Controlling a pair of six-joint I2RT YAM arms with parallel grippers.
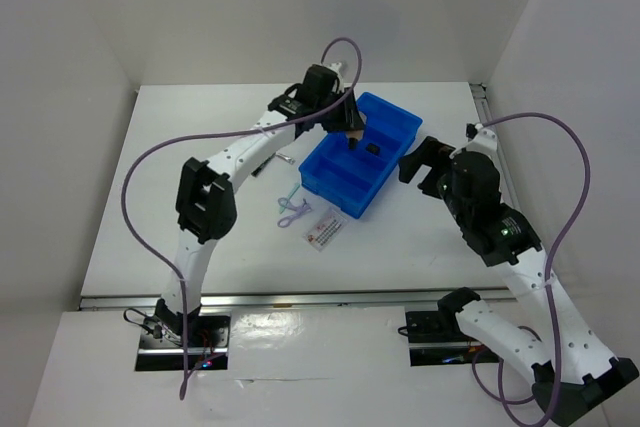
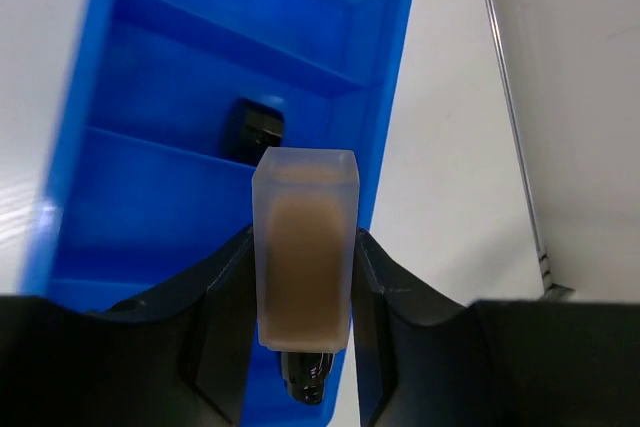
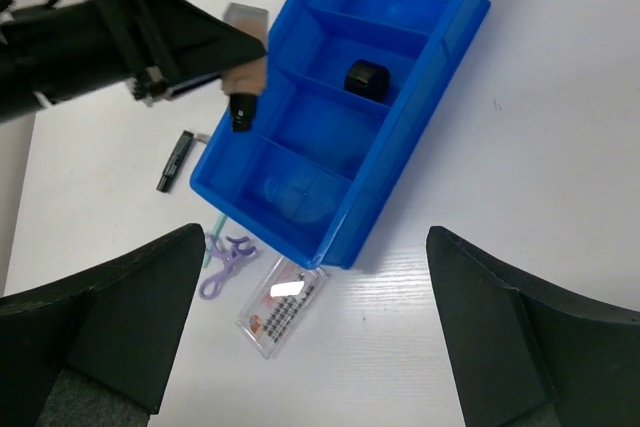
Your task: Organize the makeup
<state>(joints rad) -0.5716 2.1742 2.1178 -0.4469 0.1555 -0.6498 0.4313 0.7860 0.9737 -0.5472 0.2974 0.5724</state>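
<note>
- Pinching the bottle [image 2: 305, 217] by its tan body, my left pincer [image 2: 303, 257] hangs above the tray [image 3: 415, 112]; both fingers press flat against the bottle's sides.
- My right pincer [image 3: 315, 247] is spread wide and holds nothing, hovering off the tray's right side, toward the right edge of the counter [image 1: 200, 197].
- The blue tray lies slantwise near the far edge, a little right of centre.
- A small black piece [image 3: 366, 78] sits in the tray's second compartment from its far end.
- The lilac looped tool [image 3: 228, 259] lies on the counter just beside the tray's near end.
- The white packet [image 3: 283, 304] with red print lies flat next to that tool, on the near side.
- A thin dark stick [image 3: 175, 160] lies on the counter to the tray's left.
</note>
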